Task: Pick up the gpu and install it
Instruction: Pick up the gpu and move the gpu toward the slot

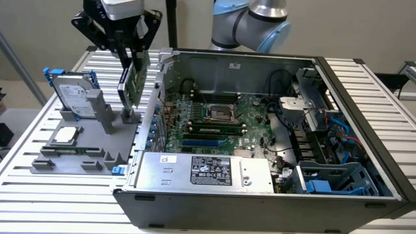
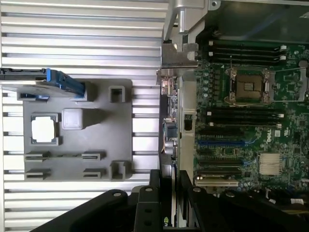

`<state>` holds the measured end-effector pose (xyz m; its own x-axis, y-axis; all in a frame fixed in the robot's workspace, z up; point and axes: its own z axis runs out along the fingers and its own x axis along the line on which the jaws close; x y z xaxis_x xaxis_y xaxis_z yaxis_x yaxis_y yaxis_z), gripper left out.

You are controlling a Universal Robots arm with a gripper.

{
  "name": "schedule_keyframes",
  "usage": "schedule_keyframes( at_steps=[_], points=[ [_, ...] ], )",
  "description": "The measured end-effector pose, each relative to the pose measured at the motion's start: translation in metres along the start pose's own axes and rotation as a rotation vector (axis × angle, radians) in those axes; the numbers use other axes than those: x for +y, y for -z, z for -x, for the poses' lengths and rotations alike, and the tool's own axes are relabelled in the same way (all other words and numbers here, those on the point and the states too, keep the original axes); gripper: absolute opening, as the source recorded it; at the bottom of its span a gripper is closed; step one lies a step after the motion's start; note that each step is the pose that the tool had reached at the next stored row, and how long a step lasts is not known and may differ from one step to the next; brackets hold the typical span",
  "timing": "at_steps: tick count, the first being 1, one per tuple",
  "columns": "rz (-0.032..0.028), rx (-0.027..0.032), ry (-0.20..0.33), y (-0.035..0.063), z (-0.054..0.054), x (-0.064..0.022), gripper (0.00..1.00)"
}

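Beside the open dark metal computer case (image 1: 260, 209), over the gap between it and a grey plastic fixture (image 1: 71, 168): 1 thin green circuit-board gpu (image 1: 133, 80), upright, clamped between the black gripper (image 1: 130, 52) jaws.

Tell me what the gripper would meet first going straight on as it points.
The gripper holds the gpu pointing down, so the card leads. It would likely meet the slatted table between the gray holder and the case wall; depth is unclear, so possibly the wall's rim.
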<state>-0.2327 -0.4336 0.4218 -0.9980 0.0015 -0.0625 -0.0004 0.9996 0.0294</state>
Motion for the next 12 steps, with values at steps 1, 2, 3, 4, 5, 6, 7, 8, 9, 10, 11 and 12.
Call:
schedule_keyframes(
  at_steps=[1,2,3,4,5,6,7,8,9,10,11,12],
  points=[
    [-0.0002,0.0018,0.0,0.0043,0.005,-0.0006,0.27],
    [0.0,0.0042,0.0,0.0084,0.009,-0.001,0.27],
    [0.0,0.0071,0.0,0.0109,0.014,-0.0014,0.27],
    [0.0004,0.0092,0.0,0.012,0.018,-0.0016,0.27],
    [0.0004,0.0114,0.0,0.0123,0.023,-0.0018,0.27],
    [0.0004,0.013,0.0,0.0121,0.028,-0.002,0.27],
    [0.0005,0.0144,-0.001,0.0118,0.032,-0.0022,0.27],
    [0.0004,0.0159,0.0,0.0115,0.037,-0.0023,0.27],
    [0.0005,0.0174,-0.001,0.0112,0.041,-0.0025,0.27],
    [0.0005,0.0188,-0.001,0.0109,0.046,-0.0027,0.27],
    [0.0005,0.0203,-0.001,0.0107,0.05,-0.0029,0.27],
    [0.0004,0.0217,-0.001,0.0104,0.055,-0.0031,0.27]
  ],
)
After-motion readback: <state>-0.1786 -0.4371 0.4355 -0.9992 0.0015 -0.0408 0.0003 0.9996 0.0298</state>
